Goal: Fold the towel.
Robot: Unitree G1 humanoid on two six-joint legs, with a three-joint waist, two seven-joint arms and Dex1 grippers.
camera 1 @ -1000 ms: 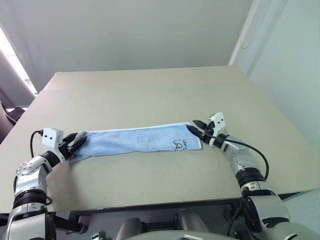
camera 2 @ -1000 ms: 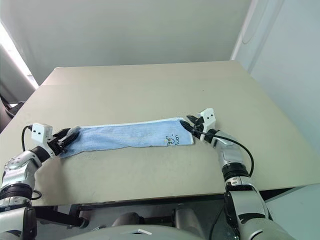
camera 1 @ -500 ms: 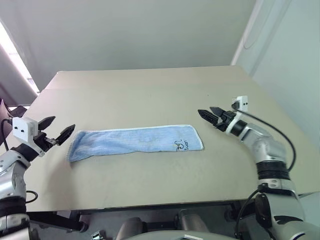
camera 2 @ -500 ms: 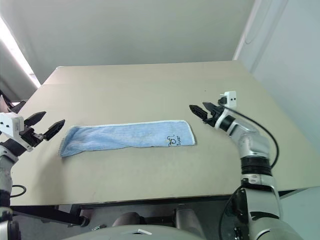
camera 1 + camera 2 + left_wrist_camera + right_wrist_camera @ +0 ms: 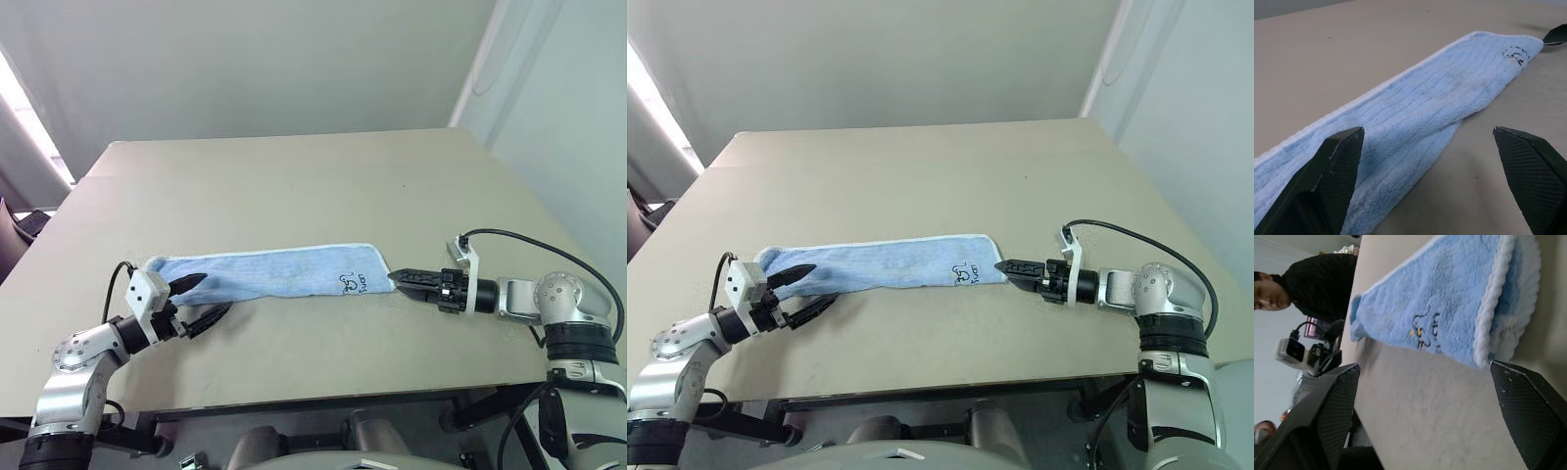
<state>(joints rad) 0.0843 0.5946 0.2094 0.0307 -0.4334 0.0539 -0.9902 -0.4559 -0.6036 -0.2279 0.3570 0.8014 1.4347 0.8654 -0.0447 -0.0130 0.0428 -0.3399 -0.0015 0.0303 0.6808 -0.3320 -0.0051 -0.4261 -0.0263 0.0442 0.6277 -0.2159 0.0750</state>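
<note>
Across the middle of your table [image 5: 294, 186] the towel [image 5: 284, 272] lies as a long, narrow folded strip, running left to right with its white edging along the far side and the small dark doodle [image 5: 354, 283] near its right end. Your left gripper [image 5: 196, 299] sits low at the towel's left end, fingers spread wide, one finger [image 5: 1327, 176] over the cloth and the other off its near edge above the bare tabletop, grasping nothing. Your right gripper [image 5: 405, 282] lies nearly level at the right end, its tips just beside the towel's corner, fingers parted wide in the wrist view and empty. Beyond the table, the right wrist view shows a person [image 5: 1312, 284] in dark clothing.
</note>
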